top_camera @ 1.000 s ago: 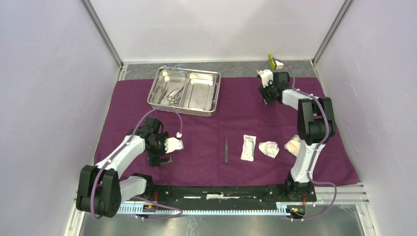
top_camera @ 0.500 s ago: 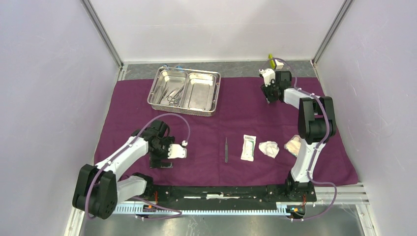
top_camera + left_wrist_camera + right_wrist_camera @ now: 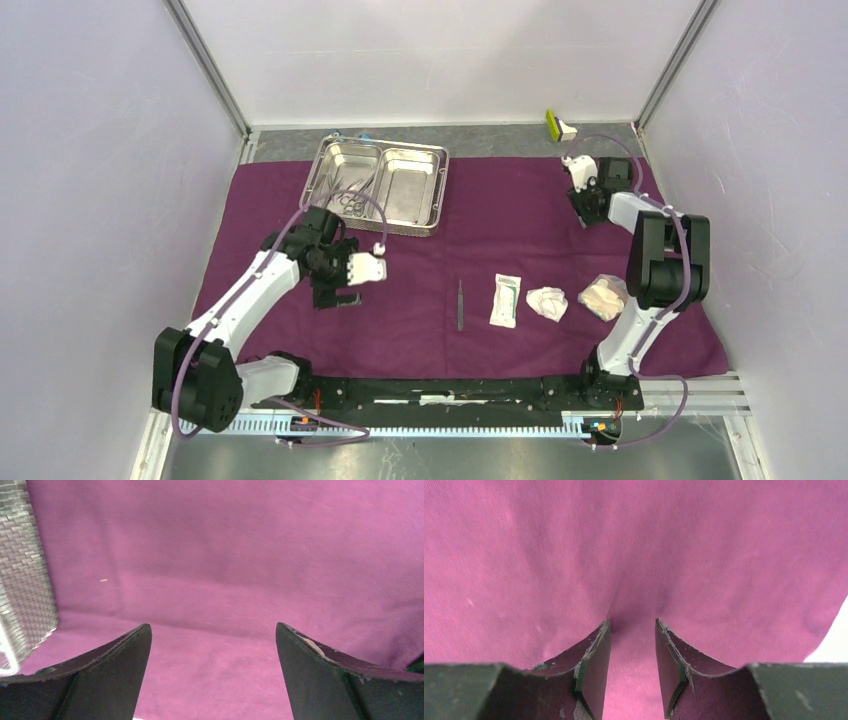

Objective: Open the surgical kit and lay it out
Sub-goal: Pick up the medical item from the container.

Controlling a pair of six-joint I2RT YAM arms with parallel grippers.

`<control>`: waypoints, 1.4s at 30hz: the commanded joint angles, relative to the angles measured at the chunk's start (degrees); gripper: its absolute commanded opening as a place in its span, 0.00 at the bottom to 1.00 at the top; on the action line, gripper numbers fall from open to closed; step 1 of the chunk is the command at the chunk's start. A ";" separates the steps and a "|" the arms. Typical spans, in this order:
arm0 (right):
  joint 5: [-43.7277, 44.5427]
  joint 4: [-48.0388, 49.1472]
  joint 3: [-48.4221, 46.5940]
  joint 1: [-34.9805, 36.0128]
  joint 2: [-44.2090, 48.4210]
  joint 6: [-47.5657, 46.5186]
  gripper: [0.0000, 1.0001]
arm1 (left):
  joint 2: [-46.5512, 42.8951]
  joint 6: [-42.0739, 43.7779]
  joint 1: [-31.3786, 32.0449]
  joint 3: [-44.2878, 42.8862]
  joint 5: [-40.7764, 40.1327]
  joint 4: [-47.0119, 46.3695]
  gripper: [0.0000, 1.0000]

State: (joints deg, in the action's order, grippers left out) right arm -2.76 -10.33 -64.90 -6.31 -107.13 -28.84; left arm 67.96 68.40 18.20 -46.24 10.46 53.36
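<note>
The cloth (image 3: 480,230) lay spread flat, with the tray (image 3: 440,192) on its far left. The right gripper (image 3: 631,622), half closed, hovered empty just over the cloth near its far right corner, likely to smooth it. The left gripper (image 3: 212,627) hovered wide open and empty.

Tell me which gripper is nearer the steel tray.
Left. The left gripper hangs open just short of the near edge of the steel tray; the right gripper is far off to the right, empty just over the purple cloth wrap.
</note>
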 commanded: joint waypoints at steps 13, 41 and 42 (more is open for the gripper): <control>-0.73 0.12 12.33 -7.17 10.85 -9.92 0.45 | 17.52 -29.54 -7.30 -19.77 2.87 -25.17 1.00; -14.10 -6.00 2.69 -9.11 13.10 -2.86 0.46 | 37.33 -28.58 -5.29 -30.30 5.79 -22.27 0.52; -14.14 -6.02 2.73 -9.15 13.28 -2.87 0.46 | 37.73 -29.52 -5.04 -30.61 5.49 -21.99 0.49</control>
State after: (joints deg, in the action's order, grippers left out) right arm -14.87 -15.81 -59.94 -15.38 -96.40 -32.82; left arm 104.33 43.88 12.53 -73.45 14.11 30.89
